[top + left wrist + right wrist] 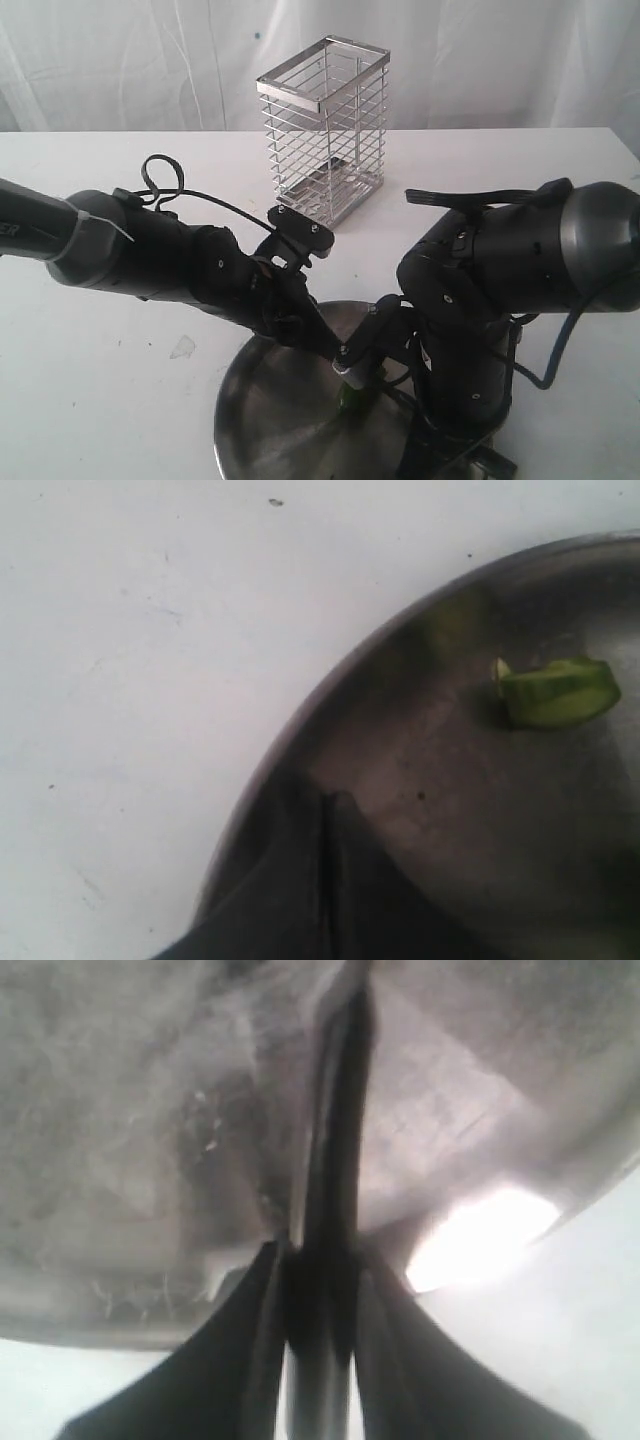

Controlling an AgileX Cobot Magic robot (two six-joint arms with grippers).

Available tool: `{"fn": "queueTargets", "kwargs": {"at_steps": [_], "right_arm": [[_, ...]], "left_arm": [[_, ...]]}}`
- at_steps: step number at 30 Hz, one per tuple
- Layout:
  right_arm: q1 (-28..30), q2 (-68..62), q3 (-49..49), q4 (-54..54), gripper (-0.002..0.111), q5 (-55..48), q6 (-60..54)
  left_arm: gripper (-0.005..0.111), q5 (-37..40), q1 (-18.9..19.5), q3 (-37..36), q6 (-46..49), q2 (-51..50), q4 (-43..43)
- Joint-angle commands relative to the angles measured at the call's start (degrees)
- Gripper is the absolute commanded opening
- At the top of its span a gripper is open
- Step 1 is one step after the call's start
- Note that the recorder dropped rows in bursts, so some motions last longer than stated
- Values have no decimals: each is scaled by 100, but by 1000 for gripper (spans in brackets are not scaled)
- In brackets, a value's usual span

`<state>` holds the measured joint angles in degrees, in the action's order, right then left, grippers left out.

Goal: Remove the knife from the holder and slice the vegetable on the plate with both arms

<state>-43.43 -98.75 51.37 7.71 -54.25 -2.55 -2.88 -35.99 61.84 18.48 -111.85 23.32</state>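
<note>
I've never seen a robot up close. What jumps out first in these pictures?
Two bulky black-wrapped arms lean in together over a large round shiny steel plate at the front of a white table. Behind them stands a tall silver wire basket. On the plate lies a small cut green chili piece, and the right gripper clamps a slim dark knife.

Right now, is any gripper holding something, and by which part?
The right gripper is shut on the knife, gripping its near end, probably the handle; the blade runs out over the plate. The left gripper looks shut on nothing.
</note>
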Motion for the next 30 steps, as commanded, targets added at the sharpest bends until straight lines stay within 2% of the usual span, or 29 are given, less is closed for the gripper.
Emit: {"fn": "queueTargets", "kwargs": {"at_steps": [1,12,19,30], "right_arm": [[1,-1,-7,-41,0,-273,-240],[1,-1,-7,-70,0,-39,-240],[1,-1,3,-70,0,0,-252],[1,-1,3,-70,0,13,-328]], "left_arm": [[0,642,-16,-108,-87,10,50],[0,1579,-16,-108,292,386,50],[0,1702,-16,-108,435,609,350],[0,1857,3,-108,574,874,364]]}}
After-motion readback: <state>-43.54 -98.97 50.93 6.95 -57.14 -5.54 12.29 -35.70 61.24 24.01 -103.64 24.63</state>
